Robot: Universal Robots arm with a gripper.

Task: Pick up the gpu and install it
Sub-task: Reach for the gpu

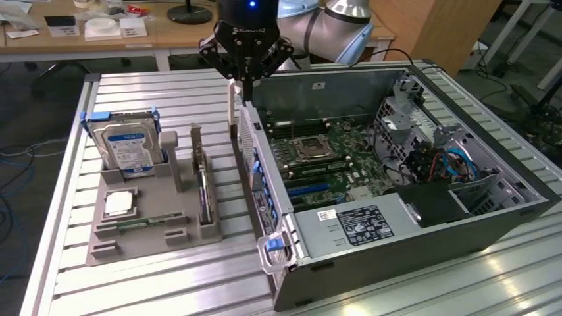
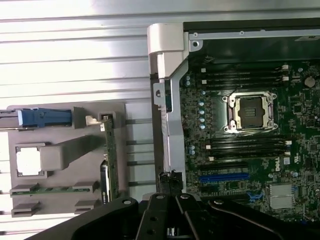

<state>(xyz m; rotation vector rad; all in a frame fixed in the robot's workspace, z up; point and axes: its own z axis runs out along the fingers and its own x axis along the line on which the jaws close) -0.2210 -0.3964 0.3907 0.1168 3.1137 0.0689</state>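
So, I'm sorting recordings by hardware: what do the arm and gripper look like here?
The gripper is black, with a blue light on its body, pale lettering across it and angular linked jaws. The arm is silver and pale grey-blue, with rounded joints.

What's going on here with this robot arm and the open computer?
A robot arm is working on installing a gpu into the open computer case. Its gripper is shut, with nothing visibly in it, and hangs above the case's rear wall, on the side facing the grey parts tray. The gpu stands on edge in that tray, not picked up yet.
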